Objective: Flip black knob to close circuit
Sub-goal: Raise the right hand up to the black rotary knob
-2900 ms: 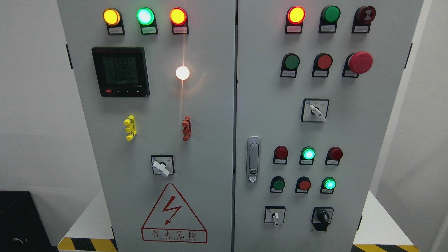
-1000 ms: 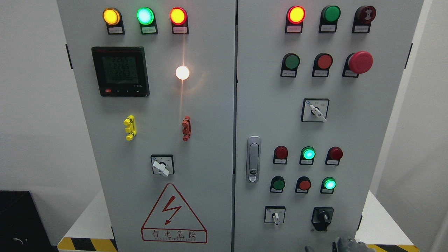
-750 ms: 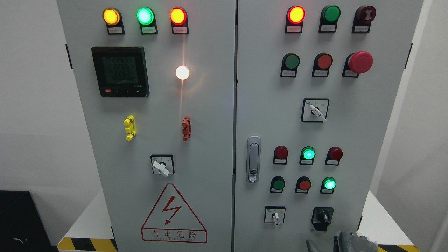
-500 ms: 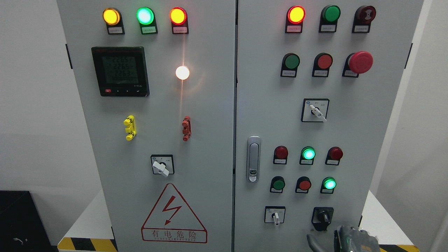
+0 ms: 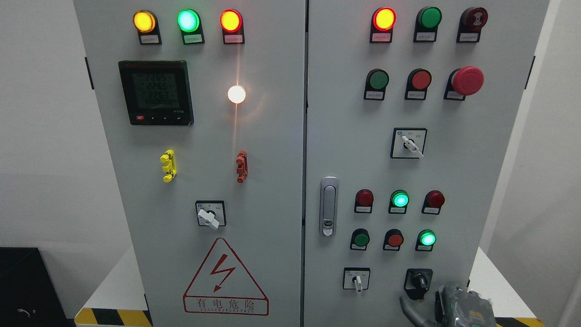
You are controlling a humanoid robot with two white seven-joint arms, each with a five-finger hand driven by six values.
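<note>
Reaching: right hand enters at the bottom edge, lower right corner of the cabinet, just below the black knob.
Right hand state: dark, glossy; one curved finger sticks out toward the left, tip just under the knob's base. Grips nothing. Rest of the fingers are cut off by the frame edge, can't tell how far they're curled.
Contact: finger tip is very near the knob's housing; can't tell if it touches.
Black knob: bottom right of the right door, near its lower edge, lowest control in the right column. Handle reads roughly upright.
Neighbour left: small white selector switch on the same row, toward the door's centre.
Row above: green button, red button, lit green lamp.
Next row up: dark red lamp, lit green lamp, second dark red lamp.
Mid right door: white-lever selector, lever pointing down-right.
Upper right door: red mushroom stop button near the right edge.
Door latch: metal handle at the right door's left edge.
Left door: meter display upper left, warning triangle at the bottom, white selector above it.
</note>
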